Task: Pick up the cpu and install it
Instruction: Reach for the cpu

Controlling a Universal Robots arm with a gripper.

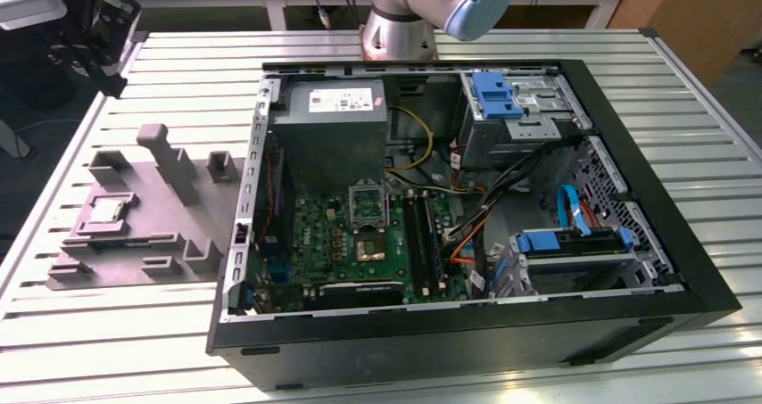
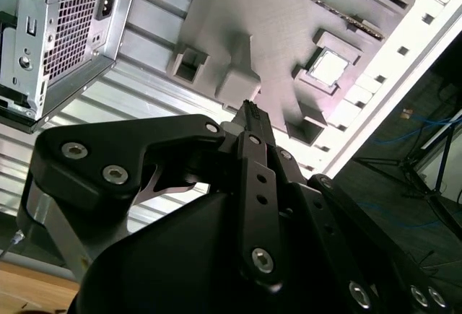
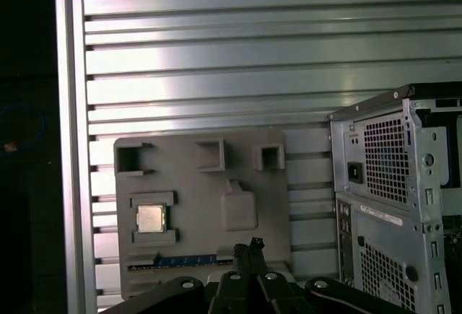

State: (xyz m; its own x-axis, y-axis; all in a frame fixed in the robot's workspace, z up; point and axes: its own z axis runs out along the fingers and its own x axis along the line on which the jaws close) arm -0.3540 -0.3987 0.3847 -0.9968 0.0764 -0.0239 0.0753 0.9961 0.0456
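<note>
Exterior view, seen from above one corner: a slatted metal bench (image 1: 143, 333) carries an open black computer case (image 1: 476, 333) lying on its side, with a grey power-supply box (image 1: 334, 119) at the far end and a green motherboard (image 1: 357, 243) below it. On the motherboard sits a metal-framed socket (image 1: 367, 199) with a dark centre. To the exterior view's left of the case, just beside it, lies a grey-purple plastic tray (image 1: 131, 234) with raised blocks. The cpu (image 1: 105, 212), a small flat silvery square, rests in a shallow square recess of that tray, well apart from the socket, so it has not been picked up. The arm's pale base (image 1: 405, 20) stands at the far edge of the bench. In both wrist views the black hand (image 3: 253, 245) (image 2: 251, 108) hangs above the tray (image 3: 216, 184) (image 2: 245, 11), its two fingers pressed together at the tips with nothing held between them. The cpu (image 3: 151, 218) (image 2: 328, 67) lies flat in its recess, off to one side of the fingertips and clear of them. The perforated metal rear of the case (image 3: 390, 184) (image 2: 65, 25) shows beside the tray in both wrist views.
</note>
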